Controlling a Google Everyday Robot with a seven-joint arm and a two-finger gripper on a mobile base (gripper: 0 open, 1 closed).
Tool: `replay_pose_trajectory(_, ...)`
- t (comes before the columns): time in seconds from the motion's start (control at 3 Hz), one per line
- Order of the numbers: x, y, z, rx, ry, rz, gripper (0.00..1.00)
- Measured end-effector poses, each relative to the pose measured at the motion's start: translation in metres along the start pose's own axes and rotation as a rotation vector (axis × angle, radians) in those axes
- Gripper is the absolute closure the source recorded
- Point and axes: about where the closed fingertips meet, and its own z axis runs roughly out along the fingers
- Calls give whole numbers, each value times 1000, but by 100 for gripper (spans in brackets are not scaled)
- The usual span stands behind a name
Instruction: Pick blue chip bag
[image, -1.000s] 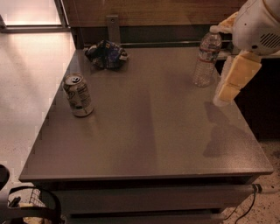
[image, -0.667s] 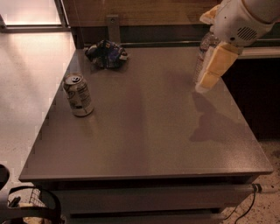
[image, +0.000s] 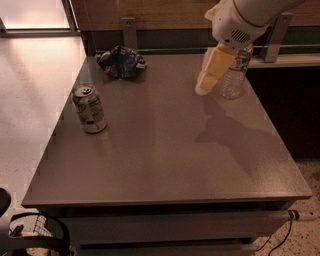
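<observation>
The blue chip bag (image: 121, 62) lies crumpled at the far left corner of the grey table (image: 165, 150). My gripper (image: 206, 85) hangs from the white arm at the upper right. It is above the table's far right part, just left of the water bottle, and well to the right of the bag. Its pale yellow fingers point down and to the left. Nothing shows in them.
A silver drink can (image: 89, 108) stands upright near the table's left edge. A clear plastic water bottle (image: 235, 75) stands at the far right, partly hidden by the arm. A wooden wall with metal brackets runs behind the table.
The arm and gripper have moved left, from beyond the water bottle's right side to its left side, closer to the chip bag. The objects on the table have not moved.
</observation>
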Motion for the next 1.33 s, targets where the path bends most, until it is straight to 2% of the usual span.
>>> replay_pose_trajectory(0.33, -15, -5, 25, 24, 6, 21, 0)
replay_pose_trajectory(0.67, -39, -13, 50, 53, -46, 46, 0)
replay_pose_trajectory(1.0, -39, -13, 50, 53, -46, 46, 0)
replay_pose_trajectory(1.33, -41, -26, 65, 40, -61, 47, 0)
